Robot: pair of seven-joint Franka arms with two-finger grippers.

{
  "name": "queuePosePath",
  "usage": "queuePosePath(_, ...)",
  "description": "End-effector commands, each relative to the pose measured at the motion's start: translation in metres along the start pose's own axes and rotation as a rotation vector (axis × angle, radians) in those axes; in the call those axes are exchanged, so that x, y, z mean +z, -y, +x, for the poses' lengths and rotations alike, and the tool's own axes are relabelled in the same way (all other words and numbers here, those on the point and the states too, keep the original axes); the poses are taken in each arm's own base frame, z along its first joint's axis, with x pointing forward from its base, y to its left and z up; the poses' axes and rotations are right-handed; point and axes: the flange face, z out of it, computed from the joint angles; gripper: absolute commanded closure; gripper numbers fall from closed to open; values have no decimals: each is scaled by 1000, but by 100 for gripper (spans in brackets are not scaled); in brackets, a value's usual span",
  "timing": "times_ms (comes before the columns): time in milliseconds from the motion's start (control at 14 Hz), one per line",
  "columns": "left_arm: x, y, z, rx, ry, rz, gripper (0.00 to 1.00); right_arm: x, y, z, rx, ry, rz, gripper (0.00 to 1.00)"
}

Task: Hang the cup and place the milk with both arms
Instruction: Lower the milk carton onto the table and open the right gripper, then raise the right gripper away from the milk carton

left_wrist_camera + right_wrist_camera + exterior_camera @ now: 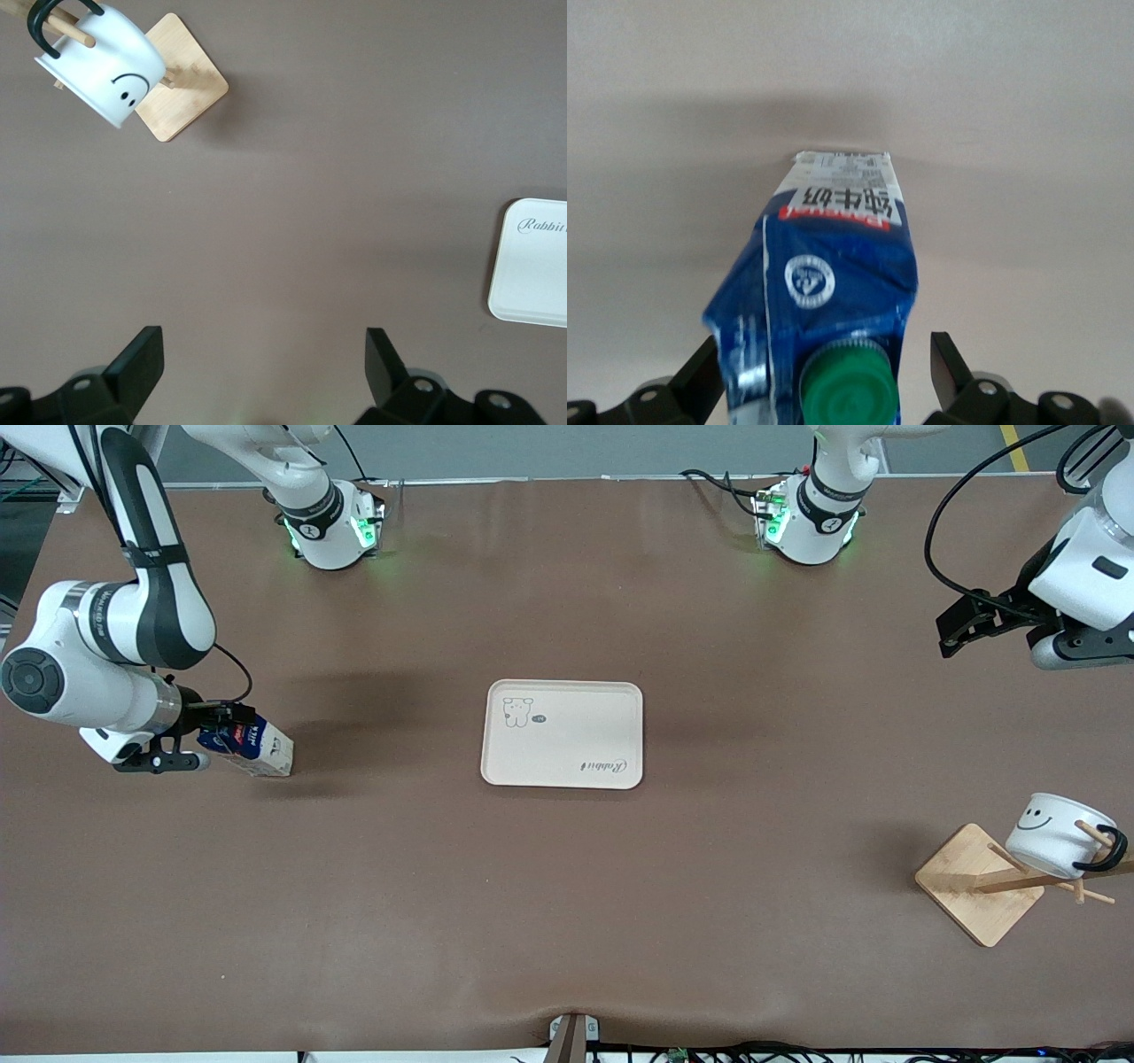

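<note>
White smiley cup (pixel 1054 831); blue, green-capped milk (pixel 833 301).

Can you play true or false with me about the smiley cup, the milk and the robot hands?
1. The cup hangs on the wooden rack. True.
2. The milk stands on the tray. False: it is on the table, at the right arm's end.
3. The left gripper holds the cup. False: its jaws are open with nothing between them.
4. The right gripper has its jaws on either side of the milk. True.
</note>
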Motion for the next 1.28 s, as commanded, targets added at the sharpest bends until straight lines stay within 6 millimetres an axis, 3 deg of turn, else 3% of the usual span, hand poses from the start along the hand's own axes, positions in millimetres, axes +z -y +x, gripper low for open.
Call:
queuePosePath(0,-5,1,1,11,-7,-1,0,-24,2,1,-7,-25,-4,0)
queuePosePath(214,-5,2,1,10,-7,-1,0,-81,4,18,-24,-112,-19,0)
queuePosePath(570,-5,5,0,6,-3,-2,0,-195,0,49,-17,-63,-16,0)
queuePosePath(783,-5,4,1,7,-2,1,0,-261,-7,44,5,-214,-3,0)
queuePosePath(854,-5,4,1,8,-3,0,0,-276,-6,41,7,-247,-4,0)
queuePosePath(997,-5,5,1,29,-3,1,0,-283,1,37,-6,-249,-4,0)
queuePosePath(1211,-11,8,2,64,-17,-1,0,-298,18,5,-39,-193,17,0)
